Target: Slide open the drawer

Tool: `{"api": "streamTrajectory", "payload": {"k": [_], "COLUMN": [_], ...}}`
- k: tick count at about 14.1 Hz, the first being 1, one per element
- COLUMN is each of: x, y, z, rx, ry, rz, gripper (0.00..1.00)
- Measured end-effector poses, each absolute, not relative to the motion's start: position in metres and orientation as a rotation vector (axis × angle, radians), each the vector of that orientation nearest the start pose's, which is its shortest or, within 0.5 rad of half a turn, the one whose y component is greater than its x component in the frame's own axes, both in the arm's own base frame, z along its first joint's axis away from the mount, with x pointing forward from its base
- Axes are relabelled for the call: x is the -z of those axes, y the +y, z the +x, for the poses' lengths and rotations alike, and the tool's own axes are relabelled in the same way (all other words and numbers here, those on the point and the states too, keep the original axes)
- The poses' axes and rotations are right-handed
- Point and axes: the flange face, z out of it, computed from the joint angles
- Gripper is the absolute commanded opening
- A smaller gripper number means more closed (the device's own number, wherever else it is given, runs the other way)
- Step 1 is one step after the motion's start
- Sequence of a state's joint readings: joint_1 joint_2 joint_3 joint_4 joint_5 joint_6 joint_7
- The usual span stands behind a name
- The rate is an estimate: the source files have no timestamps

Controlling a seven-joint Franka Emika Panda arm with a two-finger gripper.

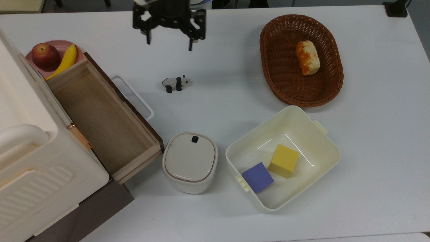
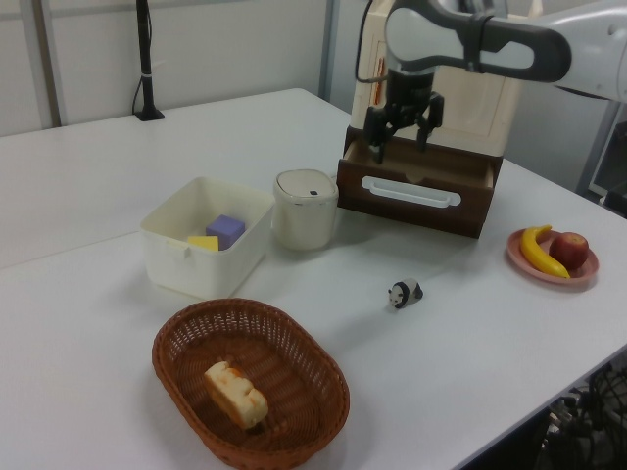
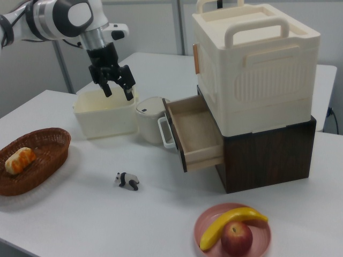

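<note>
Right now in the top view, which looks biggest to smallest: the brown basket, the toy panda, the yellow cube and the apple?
1. Brown basket, biggest by far.
2. Yellow cube.
3. Apple, only a little smaller than the cube, so those two are a close call.
4. Toy panda, smallest.

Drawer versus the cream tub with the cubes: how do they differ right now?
The drawer is light wood with a dark front and white loop handle; the tub is cream plastic. The drawer is long, narrow and empty; the tub is squarer and holds a yellow cube and a purple cube. Both are open-topped.
</note>
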State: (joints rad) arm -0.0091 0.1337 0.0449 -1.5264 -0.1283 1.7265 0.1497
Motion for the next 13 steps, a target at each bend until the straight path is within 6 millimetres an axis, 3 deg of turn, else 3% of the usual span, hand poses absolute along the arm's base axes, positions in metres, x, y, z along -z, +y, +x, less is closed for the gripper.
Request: {"api": "streamTrajectory", "payload": {"k": [2,4,7,13], "x": [-0.581,-0.578,-0.59,-0.593], "y": [-0.009,-0.014,-0.028,-0.022], "z": [0.602,0.592,0.575,0.567], "rx": [0.13,0.119,0.126,0.092], "ry": [0.218,0.223,0.201,0.182], "rz": [-3.217,-3.196,-3.14,-3.138], "gripper": [1.0,1.0,1.0,1.0]}}
